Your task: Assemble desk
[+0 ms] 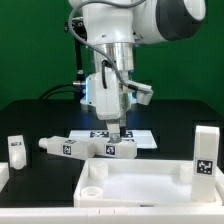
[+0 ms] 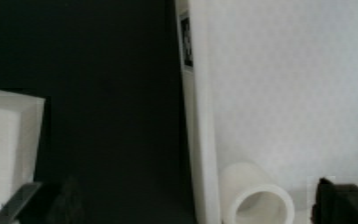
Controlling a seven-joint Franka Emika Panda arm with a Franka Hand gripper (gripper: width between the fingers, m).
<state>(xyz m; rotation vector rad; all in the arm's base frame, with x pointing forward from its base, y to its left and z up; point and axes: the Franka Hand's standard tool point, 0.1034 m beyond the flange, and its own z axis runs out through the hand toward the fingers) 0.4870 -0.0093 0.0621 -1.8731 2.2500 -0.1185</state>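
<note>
Wide open and empty, the end effector [image 1: 118, 130] hangs near a leg [image 1: 112, 150] lying lengthwise across the exterior view.

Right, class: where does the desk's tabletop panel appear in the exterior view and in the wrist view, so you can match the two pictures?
Exterior view: the tabletop panel lies flat in the foreground, nearest the camera.
Wrist view: the tabletop panel is probably the broad white surface filling much of the picture.
Shared landmark: the round socket at the panel's corner, which seems to show in the wrist view too.
</note>
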